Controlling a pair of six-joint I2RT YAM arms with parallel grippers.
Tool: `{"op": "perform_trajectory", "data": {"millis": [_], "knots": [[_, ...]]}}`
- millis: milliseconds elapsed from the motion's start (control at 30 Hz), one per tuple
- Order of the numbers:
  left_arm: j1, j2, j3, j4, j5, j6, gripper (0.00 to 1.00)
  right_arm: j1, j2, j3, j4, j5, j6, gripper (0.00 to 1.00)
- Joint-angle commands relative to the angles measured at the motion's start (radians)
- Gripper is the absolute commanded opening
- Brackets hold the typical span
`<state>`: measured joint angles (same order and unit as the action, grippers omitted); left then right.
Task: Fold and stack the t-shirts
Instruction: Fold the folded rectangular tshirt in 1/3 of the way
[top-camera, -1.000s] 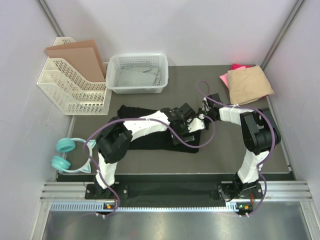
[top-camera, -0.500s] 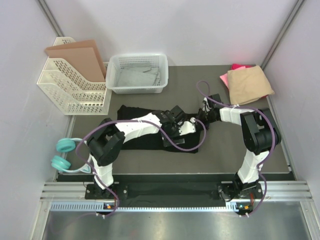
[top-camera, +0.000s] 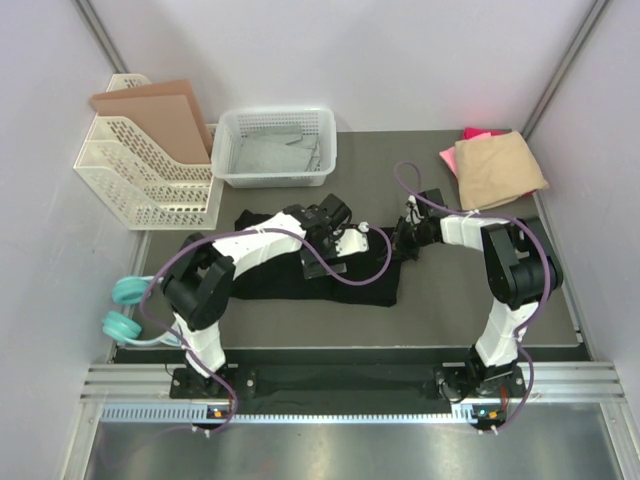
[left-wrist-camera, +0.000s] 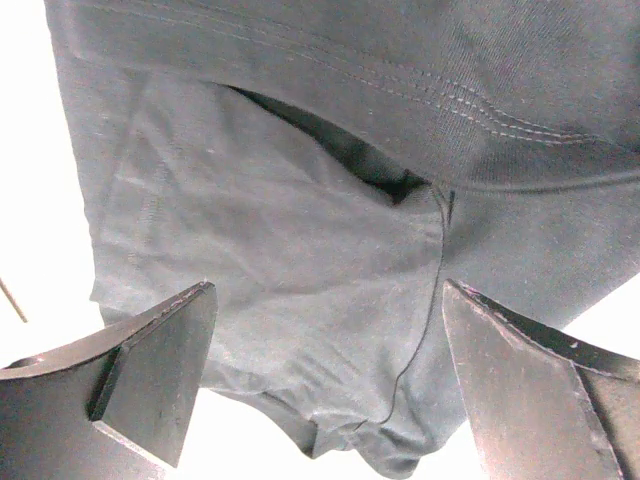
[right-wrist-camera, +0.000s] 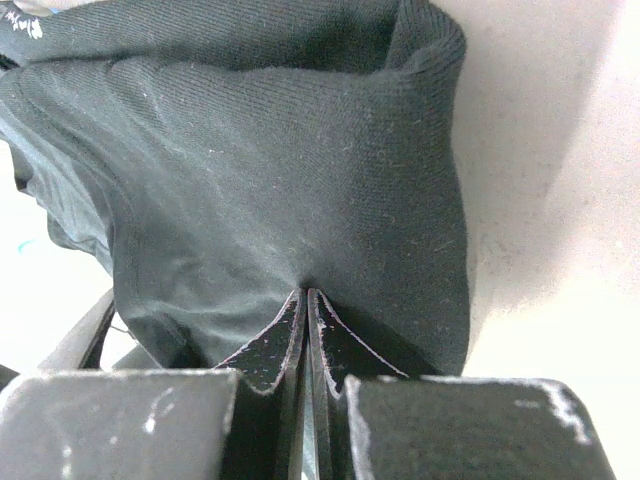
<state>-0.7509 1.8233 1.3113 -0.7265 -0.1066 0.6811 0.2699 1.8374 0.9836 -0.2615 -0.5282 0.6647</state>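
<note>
Where the arms cross it, the black t-shirt (top-camera: 375, 288) lies mid-desk (top-camera: 450, 310), partly hidden under the L arm & cables. At the far-right corner, well apart, sits the folded tan t-shirt (top-camera: 500, 168). The pink t-shirt (top-camera: 474, 133) is mostly hidden beneath it, only an edge shows. The L pincer (left-wrist-camera: 325, 340) is spread wide over black cloth; contact unclear. The R pincer (right-wrist-camera: 305, 305) is pressed together, pinching a fold at the black shirt's right edge.

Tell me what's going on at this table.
A two-armed robot is folding a black t-shirt spread on the table. The right gripper is shut, pinching the shirt's right edge. The left gripper hangs open just above its middle. A folded tan t-shirt lies on a pink t-shirt in the far right corner.
</note>
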Motion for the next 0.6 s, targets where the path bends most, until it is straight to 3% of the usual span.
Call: {"op": "perform_trajectory", "data": {"millis": [0, 133, 300, 333, 567], "knots": [[-0.011, -0.065, 0.072, -0.062, -0.004, 0.018, 0.99, -0.024, 0.037, -0.054, -0.068, 0.137, -0.062, 0.0], [-0.016, -0.104, 0.089, -0.086, 0.044, 0.002, 0.99, -0.028, 0.043, -0.053, -0.067, 0.135, -0.063, 0.0], [-0.099, -0.116, 0.155, -0.122, 0.1, -0.069, 0.99, -0.026, 0.059, -0.043, -0.064, 0.135, -0.062, 0.0], [-0.114, -0.114, 0.16, -0.119, 0.163, -0.08, 0.99, -0.028, 0.062, -0.042, -0.064, 0.135, -0.062, 0.0], [-0.217, -0.01, 0.161, -0.053, 0.191, -0.155, 0.99, -0.028, 0.049, -0.043, -0.07, 0.135, -0.059, 0.0]]}}
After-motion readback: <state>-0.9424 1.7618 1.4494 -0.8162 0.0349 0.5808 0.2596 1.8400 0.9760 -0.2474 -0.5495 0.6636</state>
